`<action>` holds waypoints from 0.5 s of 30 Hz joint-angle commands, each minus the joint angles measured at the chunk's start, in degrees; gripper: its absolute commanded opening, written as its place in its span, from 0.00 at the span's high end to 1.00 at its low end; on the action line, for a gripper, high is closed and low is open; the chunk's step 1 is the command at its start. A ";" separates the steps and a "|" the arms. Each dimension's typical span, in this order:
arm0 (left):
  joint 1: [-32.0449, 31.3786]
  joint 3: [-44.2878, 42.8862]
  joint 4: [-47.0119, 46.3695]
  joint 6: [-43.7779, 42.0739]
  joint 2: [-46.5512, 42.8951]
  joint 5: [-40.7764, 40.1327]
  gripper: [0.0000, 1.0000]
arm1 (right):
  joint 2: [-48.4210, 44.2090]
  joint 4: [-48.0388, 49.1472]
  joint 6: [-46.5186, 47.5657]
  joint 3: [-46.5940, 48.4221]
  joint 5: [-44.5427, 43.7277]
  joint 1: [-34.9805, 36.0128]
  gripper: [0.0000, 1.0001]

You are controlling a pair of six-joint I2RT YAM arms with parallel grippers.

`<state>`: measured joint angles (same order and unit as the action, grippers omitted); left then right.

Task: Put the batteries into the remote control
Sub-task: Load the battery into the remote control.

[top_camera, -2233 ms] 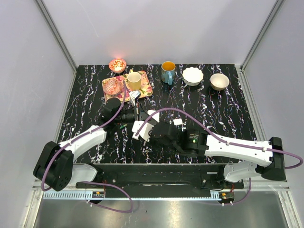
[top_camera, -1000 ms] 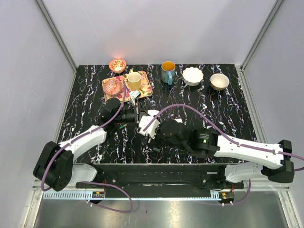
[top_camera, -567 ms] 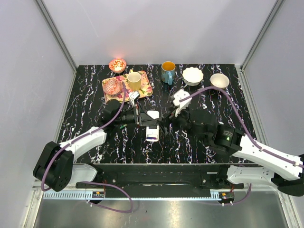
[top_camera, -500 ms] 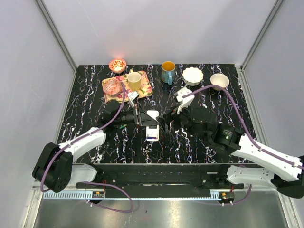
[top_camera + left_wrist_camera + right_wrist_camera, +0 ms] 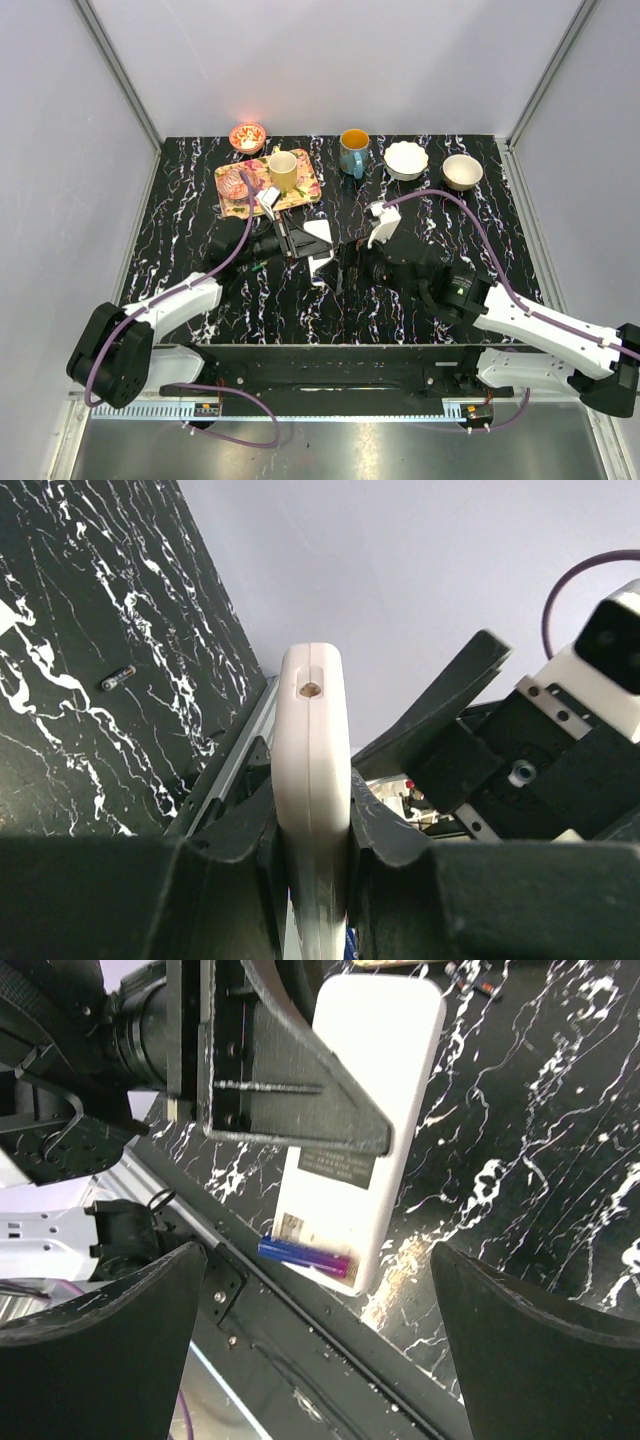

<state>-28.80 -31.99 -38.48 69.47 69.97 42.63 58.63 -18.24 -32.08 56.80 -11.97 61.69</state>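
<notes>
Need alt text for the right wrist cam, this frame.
A white remote control, its back facing the camera, is clamped in the left gripper, with one purple-blue battery lying in the recess at its lower end. The right gripper is spread wide, its dark fingers framing the bottom corners over a black marbled table.

White remote control [image 5: 385,1060], back exposed, carries one purplish battery [image 5: 305,1254].

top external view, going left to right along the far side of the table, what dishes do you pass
small orange bowl → tan cup → blue mug → white bowl → beige bowl
</notes>
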 commanded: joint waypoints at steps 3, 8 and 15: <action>-0.03 0.08 -11.53 4.44 2.01 -1.32 1.00 | 0.60 2.77 -5.01 -0.72 4.14 -0.61 0.00; -0.03 -0.09 -11.27 4.36 1.48 -1.41 1.00 | 0.96 3.73 -5.72 -1.51 5.11 -0.61 0.00; -0.03 0.08 -11.09 4.44 0.78 -1.41 1.00 | 1.93 4.53 -5.89 -2.21 6.69 -0.96 0.03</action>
<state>-28.80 -31.77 -44.73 73.56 72.12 42.00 60.31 -16.78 -37.04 55.05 -6.44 61.30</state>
